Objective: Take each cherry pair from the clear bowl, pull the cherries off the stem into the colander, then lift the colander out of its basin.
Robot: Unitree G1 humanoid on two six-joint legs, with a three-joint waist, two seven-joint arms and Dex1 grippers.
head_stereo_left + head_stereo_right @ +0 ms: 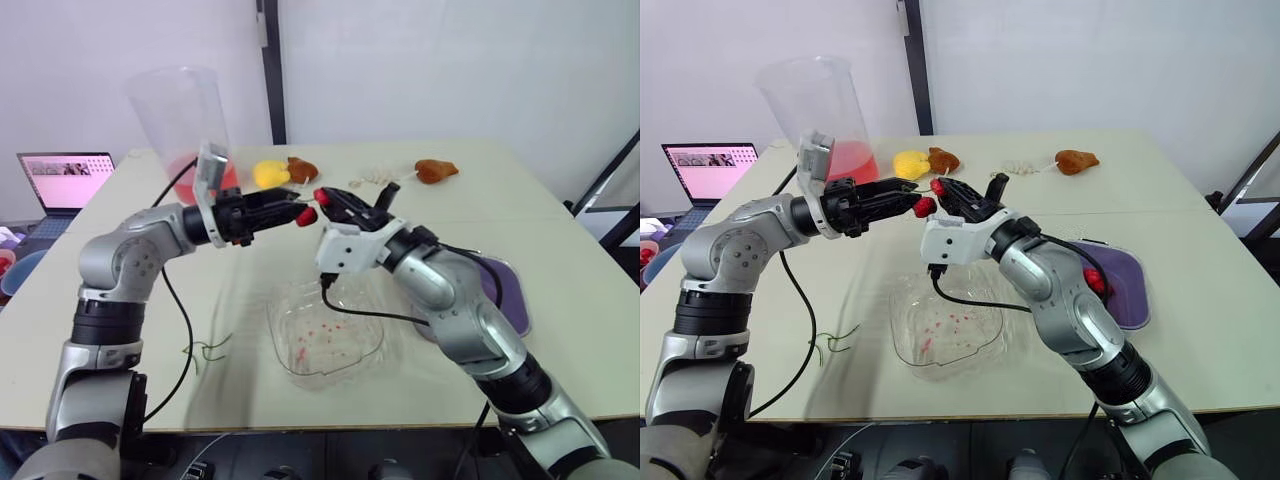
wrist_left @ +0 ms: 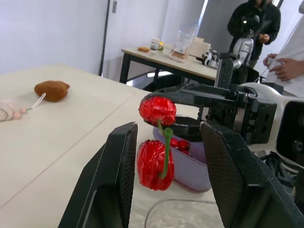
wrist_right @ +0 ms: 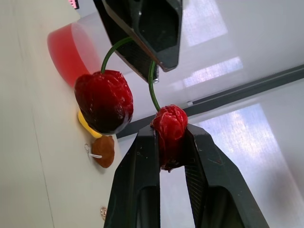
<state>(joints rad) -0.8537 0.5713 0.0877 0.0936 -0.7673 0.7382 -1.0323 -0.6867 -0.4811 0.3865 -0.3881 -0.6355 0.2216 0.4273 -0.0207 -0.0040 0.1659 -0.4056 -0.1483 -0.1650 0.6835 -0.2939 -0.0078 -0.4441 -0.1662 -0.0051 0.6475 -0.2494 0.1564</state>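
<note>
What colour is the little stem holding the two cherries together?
Green. The stem shows best in the left wrist view.

Glossy red cherries (image 2: 153, 165), green stem (image 2: 167, 142), purple basin (image 1: 1130, 290)

The two head views look forward and down from the 6 o'clock edge of the desk (image 1: 585, 350), at middle range. They share the whole desktop, the right eye's picture slightly offset. The left wrist view sits close behind the left gripper (image 1: 303, 212), facing 3 o'clock. The right wrist view, very close behind the right gripper (image 3: 170, 135), faces 10 o'clock, tilted upward. Both wrist views share the cherry pair (image 2: 154, 164).
</note>
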